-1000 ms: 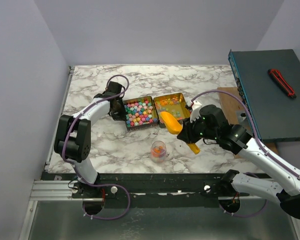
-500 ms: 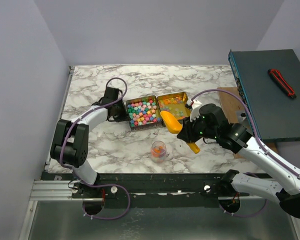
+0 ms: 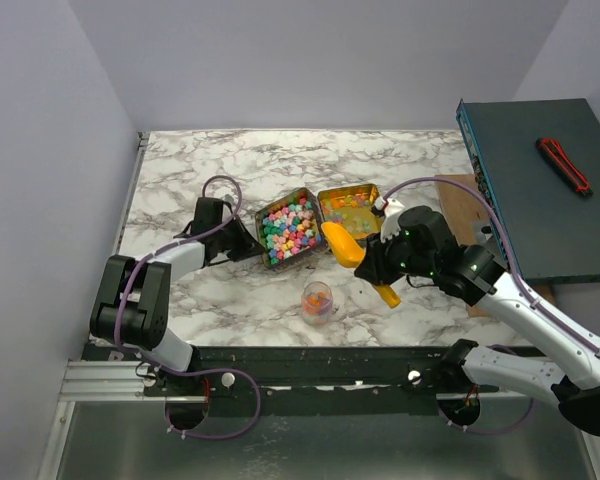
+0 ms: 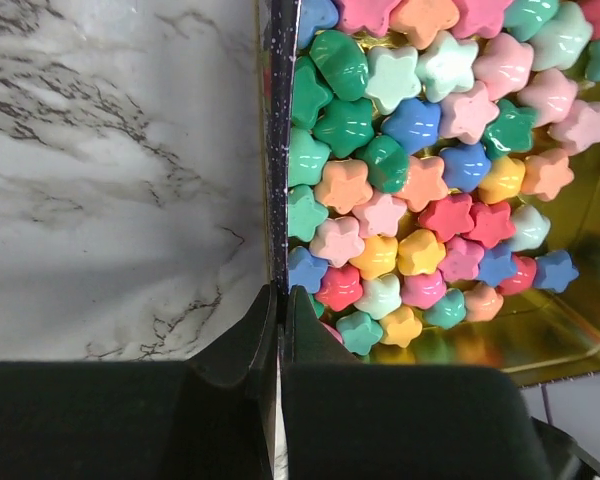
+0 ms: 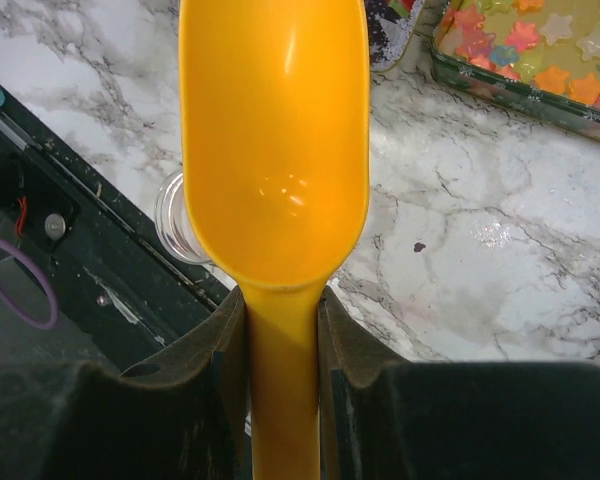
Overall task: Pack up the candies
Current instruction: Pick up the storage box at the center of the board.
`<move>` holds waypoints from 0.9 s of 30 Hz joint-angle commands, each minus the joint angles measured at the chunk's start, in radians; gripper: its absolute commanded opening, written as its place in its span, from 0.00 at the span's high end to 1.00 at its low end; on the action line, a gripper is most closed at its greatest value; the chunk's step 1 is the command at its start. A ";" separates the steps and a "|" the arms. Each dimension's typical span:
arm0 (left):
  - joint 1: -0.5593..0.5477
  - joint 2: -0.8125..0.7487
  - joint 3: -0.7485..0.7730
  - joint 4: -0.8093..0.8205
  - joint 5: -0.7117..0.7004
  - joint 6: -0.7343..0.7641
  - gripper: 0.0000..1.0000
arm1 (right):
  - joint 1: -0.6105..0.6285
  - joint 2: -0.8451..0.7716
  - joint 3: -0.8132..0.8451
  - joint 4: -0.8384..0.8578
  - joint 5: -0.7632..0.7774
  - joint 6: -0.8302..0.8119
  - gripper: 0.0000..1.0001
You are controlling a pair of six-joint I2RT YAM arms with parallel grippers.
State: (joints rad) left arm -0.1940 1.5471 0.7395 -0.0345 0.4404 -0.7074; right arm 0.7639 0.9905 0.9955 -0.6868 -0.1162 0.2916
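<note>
top external view: the pastel candies [image 3: 288, 225] fill a tin [image 4: 276, 120] in the middle of the worktop [image 3: 210, 170], and the glossy jelly ones lie in a second tin [image 5: 500, 90] touching it on the right. a small clear jar [image 3: 317, 300] stands nearer to me, apart from both tins, with a shallow layer of red and orange sweets in its bottom.

my left hand [image 4: 278, 300] is down at the left side of the pastel tin, fingers pressed together with the thin tin wall pinched between them; i judge this to be a steadying hold, angling the tin toward the scoop. my right hand [image 5: 283, 320] pinches the handle of the yellow-orange scoop [image 5: 275, 140], which hangs over the worktop between the tins and the jar, well above the jar and a little to the side of it. the bowl of the scoop is empty.

as i read it, the packing is in its early part: the jar holds only a little, and nearly all the candies sit in the two tins. what is left is to dip the scoop into a tin, carry a load to the jar, tip it in, and repeat until the jar is full. i see no lid for the jar in any view.
</note>
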 commanded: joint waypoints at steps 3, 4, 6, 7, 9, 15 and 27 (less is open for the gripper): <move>0.035 -0.002 -0.124 0.211 0.168 -0.104 1.00 | -0.002 0.002 0.044 -0.015 0.020 0.020 0.99; 0.042 0.001 -0.129 0.221 0.173 -0.109 1.00 | -0.002 0.002 0.046 -0.017 0.018 0.022 0.99; 0.042 0.003 -0.129 0.221 0.174 -0.105 1.00 | -0.003 -0.003 0.043 -0.018 0.020 0.028 0.99; 0.041 -0.002 -0.130 0.220 0.172 -0.106 1.00 | -0.002 -0.005 0.040 -0.017 0.020 0.030 1.00; 0.042 -0.022 -0.133 0.220 0.161 -0.108 1.00 | -0.002 -0.007 0.037 -0.016 0.016 0.034 0.99; 0.040 -0.090 -0.139 0.220 0.133 -0.099 1.00 | -0.002 -0.002 0.034 -0.012 0.006 0.039 0.99; 0.060 -0.097 -0.155 0.282 0.161 -0.142 1.00 | -0.002 0.004 0.029 -0.010 -0.004 0.041 0.99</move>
State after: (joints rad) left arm -0.1440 1.4631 0.5804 0.1345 0.5434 -0.8089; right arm 0.7639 0.9928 1.0096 -0.6975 -0.1169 0.3222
